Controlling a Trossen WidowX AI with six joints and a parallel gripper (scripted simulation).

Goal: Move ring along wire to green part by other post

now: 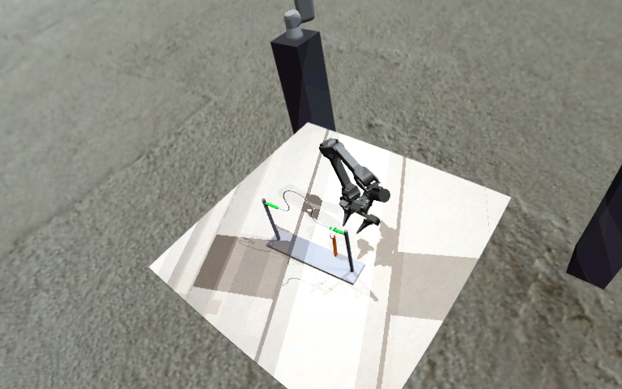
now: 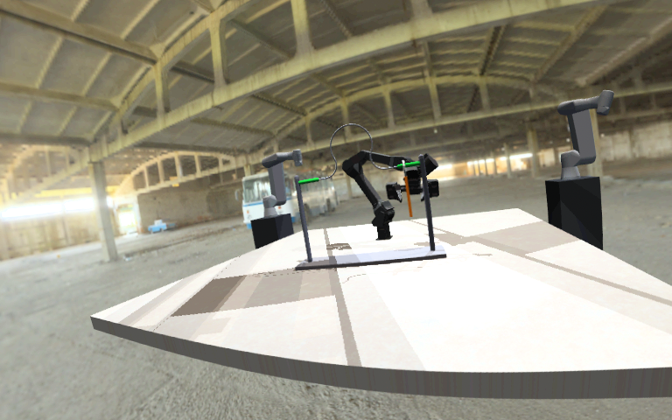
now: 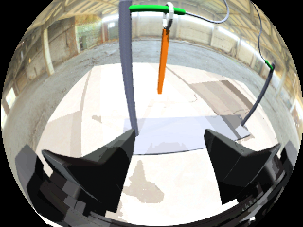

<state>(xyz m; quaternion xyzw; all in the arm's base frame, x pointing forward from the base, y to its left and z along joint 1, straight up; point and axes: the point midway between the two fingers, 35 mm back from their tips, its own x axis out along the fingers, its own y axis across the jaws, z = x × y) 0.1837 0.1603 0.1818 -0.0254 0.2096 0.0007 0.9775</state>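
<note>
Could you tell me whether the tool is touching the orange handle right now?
Apart. The wrist view shows the open tool well back from the orange handle, with table visible between its fingers and the handle hanging free from the ring.
</note>
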